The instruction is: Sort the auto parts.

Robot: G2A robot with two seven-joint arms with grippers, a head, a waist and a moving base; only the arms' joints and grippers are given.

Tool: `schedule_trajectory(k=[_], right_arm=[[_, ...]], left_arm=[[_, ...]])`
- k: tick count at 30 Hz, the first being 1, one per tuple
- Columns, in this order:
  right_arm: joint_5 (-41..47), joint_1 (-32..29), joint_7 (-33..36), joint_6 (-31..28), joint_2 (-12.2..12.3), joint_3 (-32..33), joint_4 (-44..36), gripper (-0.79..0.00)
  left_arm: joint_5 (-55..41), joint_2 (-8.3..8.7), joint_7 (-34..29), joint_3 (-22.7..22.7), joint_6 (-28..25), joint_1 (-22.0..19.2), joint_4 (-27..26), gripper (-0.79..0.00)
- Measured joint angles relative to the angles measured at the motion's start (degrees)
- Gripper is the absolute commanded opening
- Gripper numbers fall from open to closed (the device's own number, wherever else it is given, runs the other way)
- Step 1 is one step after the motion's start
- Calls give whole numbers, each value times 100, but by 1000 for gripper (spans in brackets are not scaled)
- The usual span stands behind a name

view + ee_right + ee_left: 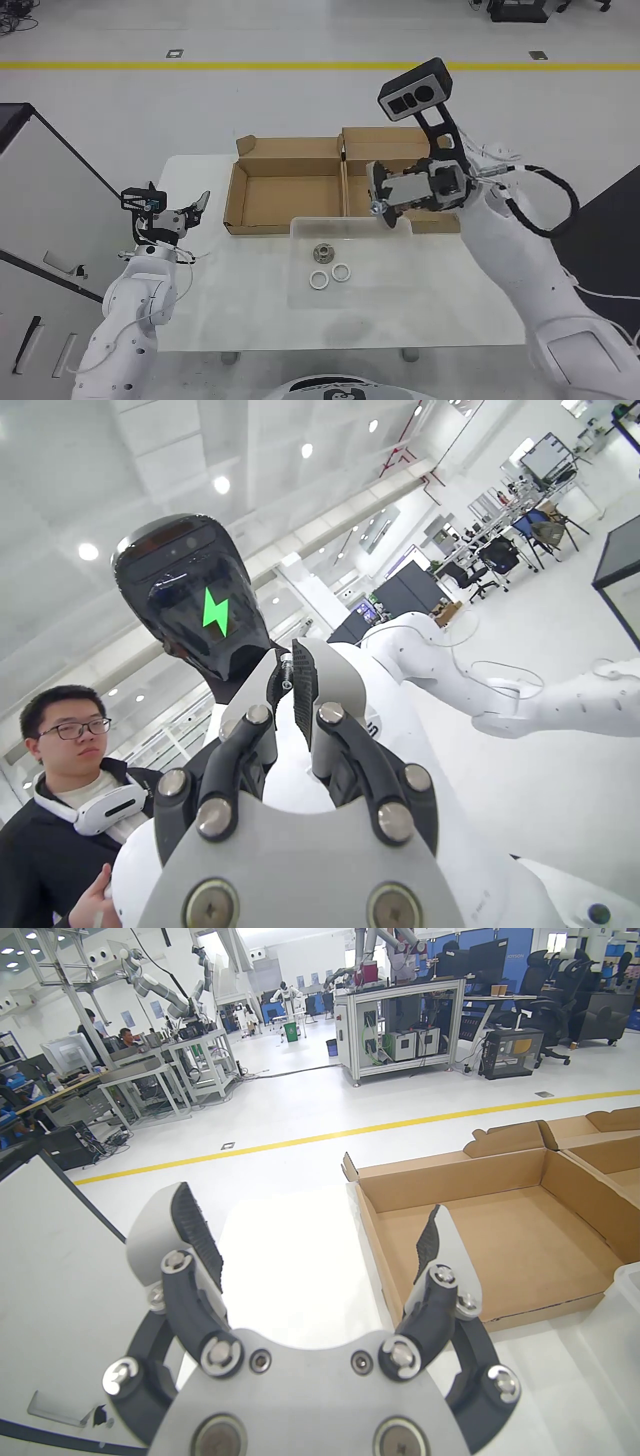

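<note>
Grip: your right pincer (380, 205) is clamped on a small metal spring (286, 673), which lies lengthwise along the pads.
Drop zone: the pincer hangs where the right box (395, 143) meets the clear tray (420, 290); the box is on the far side.
Spare arm: left pincer (311, 1200) is spread wide and empty beside the left box (285, 200).

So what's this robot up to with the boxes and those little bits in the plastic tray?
It is sorting small auto parts. The right gripper is shut on a small metal part that looks like a spring, held up near where the clear tray meets a cardboard box. Two white rings and a metal hub lie in the tray. The left gripper is open and holds nothing, at the table's left side beside the other cardboard box.
</note>
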Motion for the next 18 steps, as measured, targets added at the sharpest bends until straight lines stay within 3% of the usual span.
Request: schedule_trajectory(k=[8,18], right_arm=[[851,-105,391,-236,-128,-51,-169,-785],[857,-97,448,-228,-141,-58,-190,-785]], left_arm=[[0,0,0,0,0,0,0,0],[0,0,0,0,0,0,0,0]])
